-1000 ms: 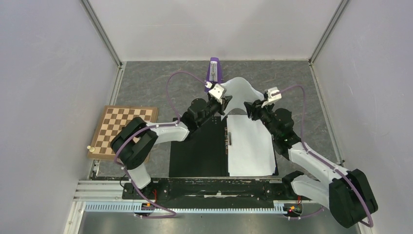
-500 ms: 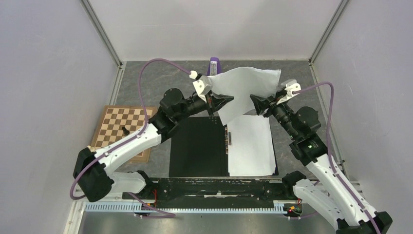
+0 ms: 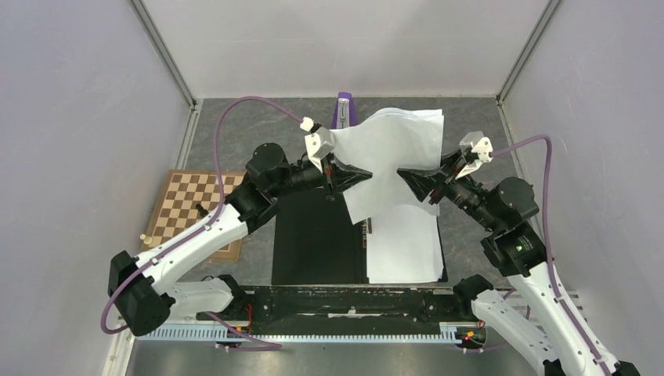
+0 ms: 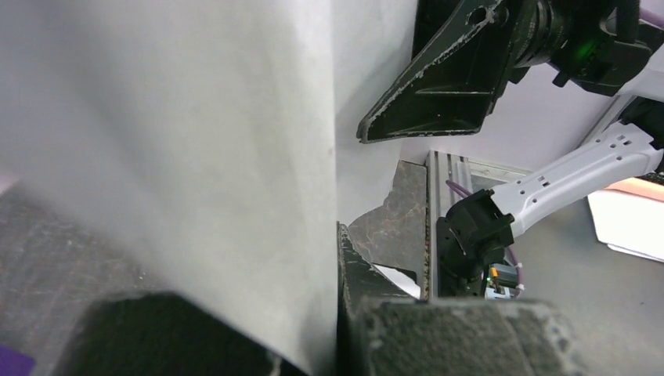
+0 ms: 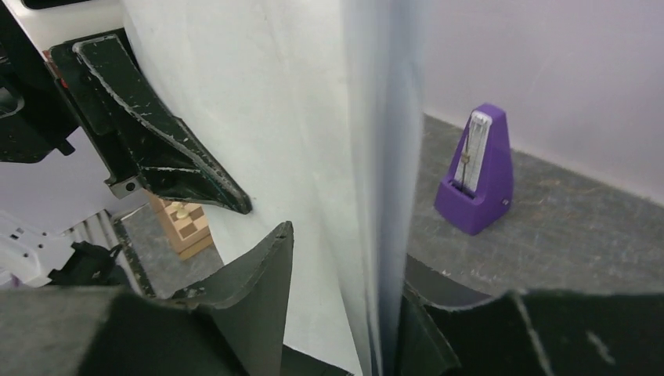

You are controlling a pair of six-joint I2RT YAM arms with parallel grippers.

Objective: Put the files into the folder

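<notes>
two grippers are at one sheet point(image 3: 389, 149) now, the left one holding it up in the air above the far end of the folder point(image 3: 317, 235). a second ago both arms were folded low and the paper was bowing close to the table; since then we have been raising it, and in the last half second we are drawing it back a little toward the near side, so its lower corner is hanging over the metal clip point(image 3: 366, 225).

the left gripper point(image 3: 354, 174) is pinching the sheet's left edge, its fingers closed flat on the paper in the left wrist view. the right gripper point(image 3: 413, 177) is still closing on the right side, with the paper's edge running down between its open fingers in the right wrist view.

the folder is lying open and black side up between the arm bases and the metronome point(image 3: 343, 111), with the chessboard point(image 3: 188, 210) well off to its left. a second sheet point(image 3: 403, 239) is already resting on the folder's right half.

we are judging the lift as done and the carry as under way: the paper is free of the table, but it is sagging and twisted between the two grippers. lowering it square onto the right half is looking like the next need, and a loose corner could be catching on the clip.
</notes>
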